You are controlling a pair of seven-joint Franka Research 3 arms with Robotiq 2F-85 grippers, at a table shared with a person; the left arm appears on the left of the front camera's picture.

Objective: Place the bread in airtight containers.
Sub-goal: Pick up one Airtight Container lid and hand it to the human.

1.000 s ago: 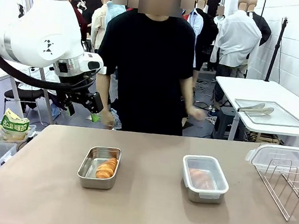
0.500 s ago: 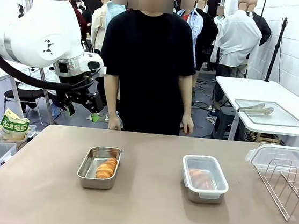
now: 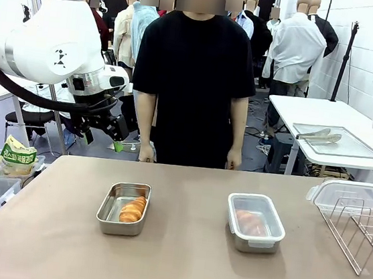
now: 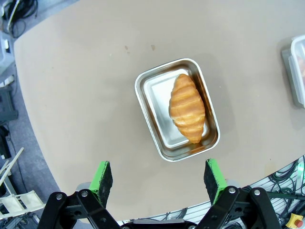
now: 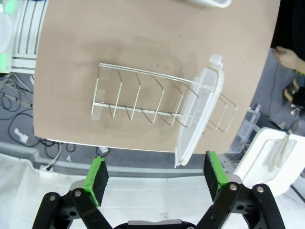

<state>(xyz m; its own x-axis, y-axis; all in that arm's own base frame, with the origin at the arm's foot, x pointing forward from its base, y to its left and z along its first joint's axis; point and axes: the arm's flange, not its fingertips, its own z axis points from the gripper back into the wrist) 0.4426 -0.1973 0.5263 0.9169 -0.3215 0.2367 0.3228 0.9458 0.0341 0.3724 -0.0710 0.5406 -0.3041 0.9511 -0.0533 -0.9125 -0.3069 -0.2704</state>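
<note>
Hovering left gripper (image 4: 158, 177): my fingers stand wide apart and grip nothing, high above the open tin.
Open tin (image 3: 123, 208): it sits left of centre on the table (image 3: 179, 266) and has no lid on it. It is the unfinished half of the job.
Roll (image 4: 187, 108): it lies inside the open tin along one long wall, with its tips inside the rim. I judge nothing will foul a lid, so I need not nudge it.
Person (image 3: 193, 80): standing at the far edge, hands hanging down and off the table.
Lidded tin (image 3: 255, 223): right of centre and well apart from the open one, with its clear lid on. The second roll (image 3: 250, 221) shows through it, so this one looks done.
Spare lid (image 5: 198, 114): it stands on edge in the wire rack (image 3: 355, 229) at the table's right end.
Right gripper (image 5: 155, 172): my fingers are spread and empty above the rack.
How to do it well: pinch the spare lid by its upper rim, not the thin flexing panel. Lift it straight up clear of the wires and carry it level to the open tin. Square the corners before pressing down, because a skewed lid would probably not seal.
</note>
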